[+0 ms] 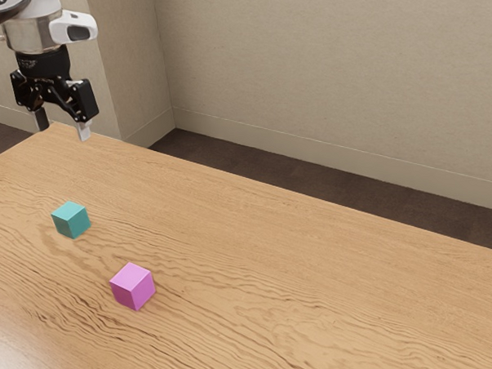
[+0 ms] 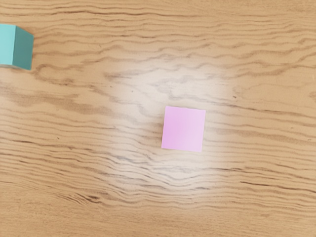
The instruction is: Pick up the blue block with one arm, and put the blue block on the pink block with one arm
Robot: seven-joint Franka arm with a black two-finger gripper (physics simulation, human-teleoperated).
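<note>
1. The claw hangs open and empty, high up and well apart from the pink block.
2. The blue block sits flat, near the pink block on its arm side, not touching.
3. My worry: the wrist cam is centred on pink, so dropping straight down would grab the wrong cube.
4. Blue is a cube with no long axis, and an edge faces the exterior camera. Unsquared fingers could pinch its corners and twist it.

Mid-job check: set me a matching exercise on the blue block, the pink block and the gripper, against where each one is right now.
Things:
1. blue block
2. pink block
3. gripper

Places or states:
A. raised in the air, open, holding nothing
B. resting on the table, further toward the exterior view's right than the other block
C. resting on the table, the block nearer the arm

Pairs: 1-C, 2-B, 3-A
</note>
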